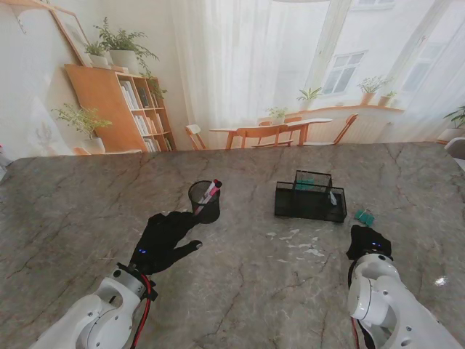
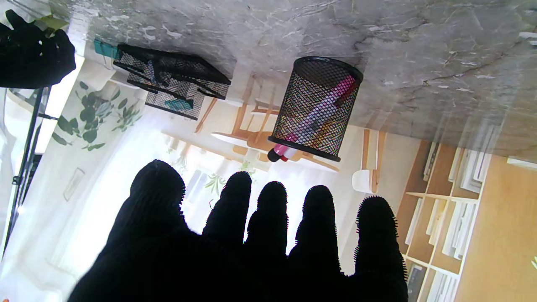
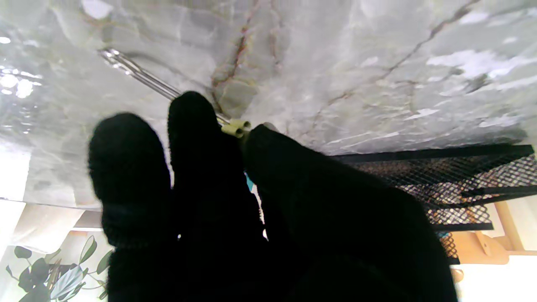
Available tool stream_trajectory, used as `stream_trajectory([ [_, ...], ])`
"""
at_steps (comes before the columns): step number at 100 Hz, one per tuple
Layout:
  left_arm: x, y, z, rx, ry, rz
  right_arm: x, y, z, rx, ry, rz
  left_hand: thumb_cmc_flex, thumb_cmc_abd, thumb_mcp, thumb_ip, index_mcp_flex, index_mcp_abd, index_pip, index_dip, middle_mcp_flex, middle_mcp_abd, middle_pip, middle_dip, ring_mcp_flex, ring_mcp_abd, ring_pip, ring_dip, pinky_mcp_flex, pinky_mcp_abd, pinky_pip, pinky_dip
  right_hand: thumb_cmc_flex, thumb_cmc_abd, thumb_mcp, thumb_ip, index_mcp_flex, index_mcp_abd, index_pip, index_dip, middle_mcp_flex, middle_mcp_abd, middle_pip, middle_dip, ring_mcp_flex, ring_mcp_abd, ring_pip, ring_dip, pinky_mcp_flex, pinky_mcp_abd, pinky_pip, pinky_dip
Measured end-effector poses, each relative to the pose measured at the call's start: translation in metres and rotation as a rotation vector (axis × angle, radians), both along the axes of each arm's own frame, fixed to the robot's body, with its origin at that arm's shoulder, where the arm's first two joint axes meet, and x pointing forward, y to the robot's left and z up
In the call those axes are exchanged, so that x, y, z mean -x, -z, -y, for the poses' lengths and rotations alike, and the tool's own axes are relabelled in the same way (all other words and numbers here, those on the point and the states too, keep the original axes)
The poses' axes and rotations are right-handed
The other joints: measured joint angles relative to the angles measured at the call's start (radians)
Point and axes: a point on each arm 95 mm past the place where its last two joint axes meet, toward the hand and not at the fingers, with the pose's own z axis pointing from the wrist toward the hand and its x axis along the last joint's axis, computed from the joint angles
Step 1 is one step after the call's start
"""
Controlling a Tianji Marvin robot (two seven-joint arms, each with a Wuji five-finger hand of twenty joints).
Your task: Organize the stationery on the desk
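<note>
From the stand camera, a grey marble table (image 1: 240,291) carries a round black mesh pen cup (image 1: 205,201) left of the middle, with a pink marker with a dark cap (image 1: 210,192) leaning inside it and sticking out over the rim. To the right stands a black mesh desk organizer with several compartments (image 1: 311,200), with something teal in its back part. A small teal item (image 1: 364,217) lies on the table just right of the organizer. The left hand in a black glove (image 1: 164,241) rests near the cup, on the side nearer to me, with its fingers spread and nothing in them. The right hand in a black glove (image 1: 368,243) is near the teal item, nearer to me; here I cannot tell what its fingers do.

In the left wrist view, the five fingers (image 2: 270,218) are apart and empty. The pen cup (image 2: 316,108) with the marker (image 2: 312,121) is ahead of them, and the organizer (image 2: 174,84) stands farther off.

In the right wrist view, the fingers (image 3: 201,138) are pressed together around a small pale yellow-green object (image 3: 235,127) at their tips. What this object is I cannot tell. The organizer (image 3: 453,184) is just beside the hand.
</note>
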Motion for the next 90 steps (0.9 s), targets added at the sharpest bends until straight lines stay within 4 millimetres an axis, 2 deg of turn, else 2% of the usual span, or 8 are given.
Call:
stream_trajectory([
  [15,0.0,0.0,0.0,0.0,0.0,0.0,-0.003,0.006,-0.004,-0.007,-0.01,-0.017,0.0,0.0,0.0,0.0,0.0,0.0,0.0,0.0,0.0,0.0,0.0,0.0,0.0,0.0,0.0,0.0,0.0,0.0,0.0,0.0,0.002,0.017,0.0,0.011,0.0,-0.015,0.002,0.0,0.002,-0.016,0.01,0.0,0.0,0.0,0.0,0.004,0.0,0.0,0.0,0.0],
  [23,0.0,0.0,0.0,0.001,0.0,0.0,-0.004,0.008,-0.005,-0.013,-0.012,-0.024,0.0,0.0,0.0,0.0,0.0,0.0,0.0,0.0,0.0,0.0,0.0,0.0,0.0,0.0,0.0,0.0,0.0,0.0,0.0,0.0,0.003,0.039,0.0,0.034,0.004,-0.029,0.013,0.003,0.005,-0.057,0.014,0.0,-0.008,-0.002,0.0,0.007,0.0,-0.001,0.0,0.0],
  [35,0.0,0.0,0.0,0.001,0.001,0.0,-0.005,0.01,-0.007,-0.01,-0.025,-0.035,0.0,0.0,0.0,0.0,0.0,0.0,0.0,0.0,0.0,0.0,0.0,0.0,0.001,0.0,0.0,0.0,0.0,0.0,0.0,0.0,0.001,0.039,0.0,0.065,0.004,-0.06,0.014,0.02,0.006,-0.039,0.033,0.003,-0.021,-0.005,0.011,0.014,-0.004,-0.005,0.0,0.0],
  [46,0.0,0.0,0.0,0.002,0.001,0.001,-0.006,0.011,-0.008,-0.008,-0.045,-0.038,0.0,0.0,0.0,0.0,0.0,0.0,0.0,0.0,0.0,0.0,0.0,0.0,0.006,0.0,0.0,0.0,0.0,0.0,0.0,0.0,-0.044,0.039,-0.043,0.094,-0.029,-0.117,0.008,0.058,-0.061,-0.055,0.053,0.038,-0.055,-0.024,0.05,0.022,-0.024,-0.014,0.001,0.0],
  [56,0.0,0.0,0.0,0.002,0.0,0.003,-0.005,0.012,-0.009,-0.004,-0.084,-0.044,0.011,0.0,-0.001,0.0,0.0,0.0,0.0,0.0,0.006,0.0,0.0,0.0,0.006,0.0,0.0,0.0,0.0,0.0,0.0,0.0,-0.114,0.038,-0.075,0.095,-0.034,-0.17,-0.069,0.13,-0.144,-0.067,0.086,0.076,-0.055,-0.039,0.089,0.036,-0.029,-0.014,0.023,0.048],
  [70,0.0,0.0,0.0,0.003,0.0,0.002,-0.001,0.007,-0.007,0.023,-0.133,-0.045,0.012,0.001,-0.001,0.0,0.0,0.0,0.0,0.0,0.007,0.0,0.0,0.0,0.006,0.0,0.0,0.0,0.0,0.0,0.0,0.0,-0.187,0.039,-0.104,0.147,-0.024,-0.227,-0.182,0.216,-0.22,-0.094,0.092,0.083,-0.055,-0.043,0.13,0.04,-0.029,-0.014,0.045,0.086],
  [78,0.0,0.0,0.0,0.003,0.001,0.002,0.001,0.002,-0.007,0.026,-0.145,-0.048,0.009,0.021,0.0,0.0,0.0,0.0,0.0,0.0,0.008,0.0,0.0,0.0,0.006,0.0,0.0,0.0,0.0,0.0,0.0,0.0,-0.226,0.066,-0.116,0.184,-0.024,-0.255,-0.246,0.235,-0.256,-0.093,0.092,0.082,-0.062,-0.043,0.153,0.041,-0.038,-0.014,0.059,0.098],
  [90,0.0,0.0,0.0,0.004,0.001,0.002,0.001,-0.003,-0.006,0.05,-0.182,-0.053,0.009,0.021,0.0,0.0,0.0,0.0,0.0,0.0,0.008,0.0,0.0,0.0,0.006,0.0,0.0,0.0,0.0,0.0,0.0,0.0,-0.259,0.077,-0.145,0.187,-0.049,-0.287,-0.288,0.249,-0.312,-0.081,0.086,0.081,-0.085,-0.045,0.178,0.05,-0.065,-0.003,0.073,0.119],
])
